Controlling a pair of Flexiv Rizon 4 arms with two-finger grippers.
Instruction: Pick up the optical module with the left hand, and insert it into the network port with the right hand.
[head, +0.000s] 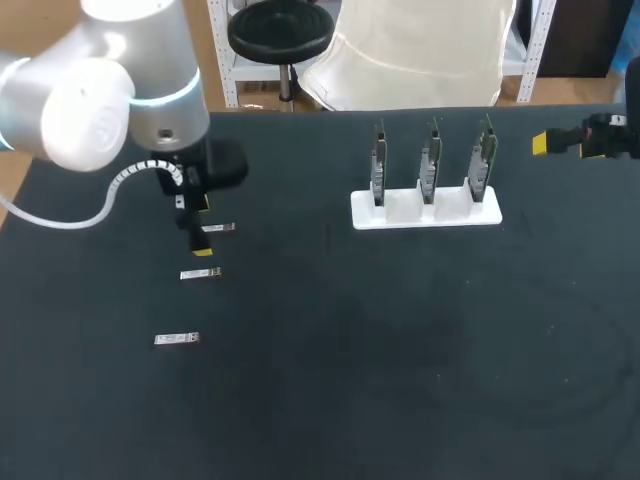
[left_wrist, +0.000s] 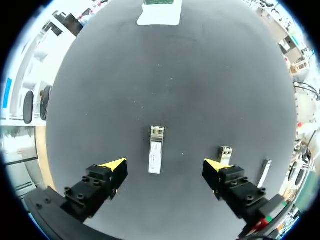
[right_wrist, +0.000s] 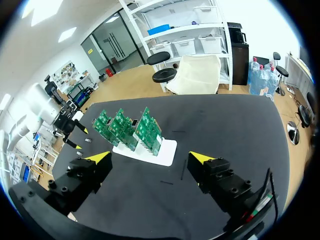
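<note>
Barely begun: hovering with left pincer (left_wrist: 165, 166) apart over ungripped optical module (left_wrist: 156, 156); right pincer (right_wrist: 150, 159) apart, network port (head: 427, 175) insertion pending.

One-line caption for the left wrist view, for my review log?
Left gripper, jaws open, hovers above an optical module lying flat on the black table.

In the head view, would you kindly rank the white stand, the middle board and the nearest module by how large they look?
1. White stand, clearly the largest.
2. Middle board.
3. Nearest module, the smallest though it lies closer to the camera.
</note>
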